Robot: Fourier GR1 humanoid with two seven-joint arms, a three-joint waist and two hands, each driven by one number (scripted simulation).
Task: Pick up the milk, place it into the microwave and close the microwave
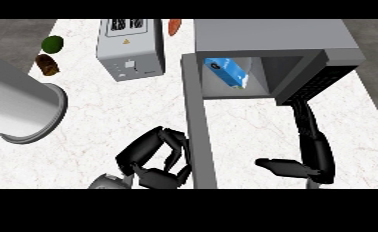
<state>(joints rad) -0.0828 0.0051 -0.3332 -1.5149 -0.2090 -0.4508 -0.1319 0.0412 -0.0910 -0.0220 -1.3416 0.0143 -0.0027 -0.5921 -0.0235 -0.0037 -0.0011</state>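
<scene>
While the boxy blue milk (228,72) sits inside the grey microwave (269,36), both hands hold nothing.

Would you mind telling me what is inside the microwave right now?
Inside the open microwave stands a blue milk carton, tilted, toward the left of the cavity. The microwave's top covers the back of the cavity, so anything there cannot be seen. The door is open.
</scene>
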